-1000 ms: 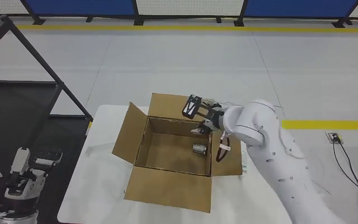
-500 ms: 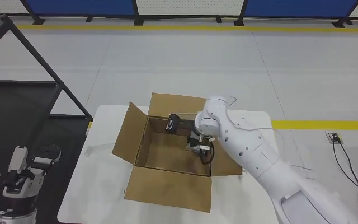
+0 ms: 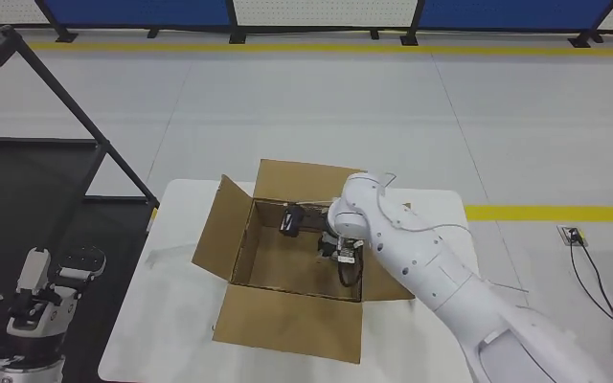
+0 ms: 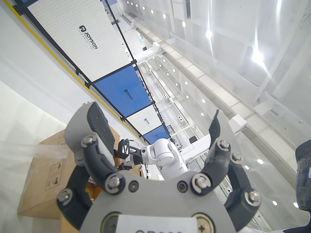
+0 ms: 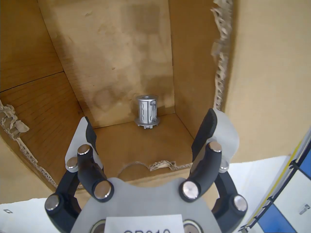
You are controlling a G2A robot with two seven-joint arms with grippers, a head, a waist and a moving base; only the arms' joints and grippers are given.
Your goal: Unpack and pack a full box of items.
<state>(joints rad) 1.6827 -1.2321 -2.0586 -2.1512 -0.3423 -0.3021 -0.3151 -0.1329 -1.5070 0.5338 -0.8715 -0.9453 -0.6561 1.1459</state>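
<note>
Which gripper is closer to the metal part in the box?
Right. The right gripper points into the box at the metal part; the left gripper is off beside the table.

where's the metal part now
Right wrist view: the metal part sits deep inside the cardboard box near a bottom corner, straight ahead of the open right end effector.

Logo and printed word on the white pegboard panel (image 4: pixel 70 32), same mark on the blue panel (image 4: pixel 121 90), handling pictograms on the cardboard box (image 4: pixel 36 183) side, white label (image 4: pixel 156 223) with cut-off characters on the left claw (image 4: pixel 155 117) plate, likewise on the right claw (image 5: pixel 148 120).
</note>
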